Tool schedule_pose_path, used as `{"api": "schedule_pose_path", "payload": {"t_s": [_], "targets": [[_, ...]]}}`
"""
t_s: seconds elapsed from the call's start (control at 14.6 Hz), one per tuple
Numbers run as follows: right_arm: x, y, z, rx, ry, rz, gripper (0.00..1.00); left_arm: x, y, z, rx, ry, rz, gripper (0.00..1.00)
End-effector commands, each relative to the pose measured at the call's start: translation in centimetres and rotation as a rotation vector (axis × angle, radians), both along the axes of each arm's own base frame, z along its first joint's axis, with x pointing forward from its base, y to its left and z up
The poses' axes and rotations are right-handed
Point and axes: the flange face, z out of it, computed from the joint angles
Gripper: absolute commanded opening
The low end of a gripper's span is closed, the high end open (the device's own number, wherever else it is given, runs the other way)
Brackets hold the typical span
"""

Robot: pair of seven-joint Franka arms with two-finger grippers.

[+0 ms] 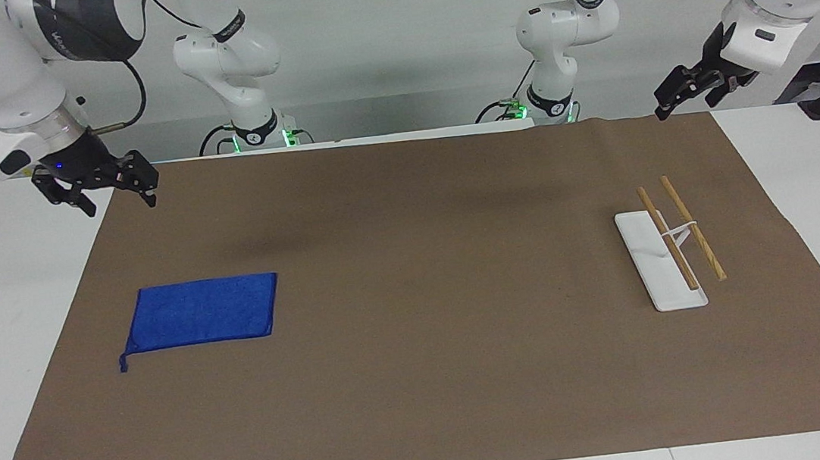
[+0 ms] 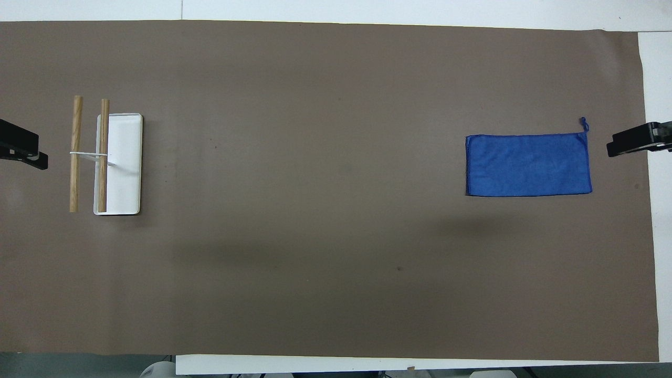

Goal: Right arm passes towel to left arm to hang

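One blue towel (image 1: 200, 312) lies flat on the brown mat (image 1: 426, 381) toward the right arm's end of the desk (image 1: 0, 319), corner loop pointing away from the robots. Right gripper (image 1: 119, 199) hangs over the mat's edge, fingers spread, holding nothing. Left gripper (image 1: 674, 97) hovers empty too, fingers apart, with the white-based wooden-bar towel rack (image 1: 668, 252) at its end.

A robotics lab, two white jointed arms (image 1: 5, 74) bolted at a white table (image 1: 0, 319), green status lights at their bases, cables trailing, plain brown mat (image 1: 426, 381), bare grey wall
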Motion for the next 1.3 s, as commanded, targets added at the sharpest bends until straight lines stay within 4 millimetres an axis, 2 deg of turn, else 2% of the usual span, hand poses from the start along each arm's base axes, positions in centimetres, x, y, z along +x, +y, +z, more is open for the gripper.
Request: {"api": "schedule_pose_path", "payload": {"t_s": [0.0,0.07,0.34,0.41,0.55,0.68,0.89,1.09,1.23], "targets": [[-0.2,-0.4,-0.2,-0.001,0.008,-0.027,0.99,-0.7,0.3,0.1,0.007,-0.002,0.0,1.0],[-0.2,-0.8,-0.1,-0.001,0.005,-0.025,0.99,-0.7,0.3,0.1,0.007,-0.002,0.0,1.0],[0.4,0.0,-0.3,-0.008,-0.035,-0.012,0.99,-0.7,0.4,0.0,0.009,-0.001,0.0,1.0],[0.7,-0.2,-1.6,-0.007,-0.045,-0.013,0.99,-0.7,0.3,0.1,0.007,-0.002,0.0,1.0],[1.1,-0.7,-6.4,-0.009,-0.069,-0.01,0.99,-0.7,0.4,0.0,0.009,-0.001,0.0,1.0],[2.1,-0.7,-10.2,-0.012,-0.098,0.007,0.99,-0.7,0.3,0.0,0.007,-0.001,0.0,1.0],[3.6,-0.7,-17.4,-0.006,-0.089,0.015,0.99,-0.7,0.3,0.0,0.007,-0.001,0.0,1.0],[3.2,-1.4,-23.8,-0.015,-0.146,0.093,0.99,-0.7,0.3,0.0,0.007,-0.001,0.0,1.0],[2.7,-2.4,-26.9,-0.014,-0.132,0.115,0.98,-0.7,0.4,0.1,0.009,-0.002,0.0,1.0]]}}
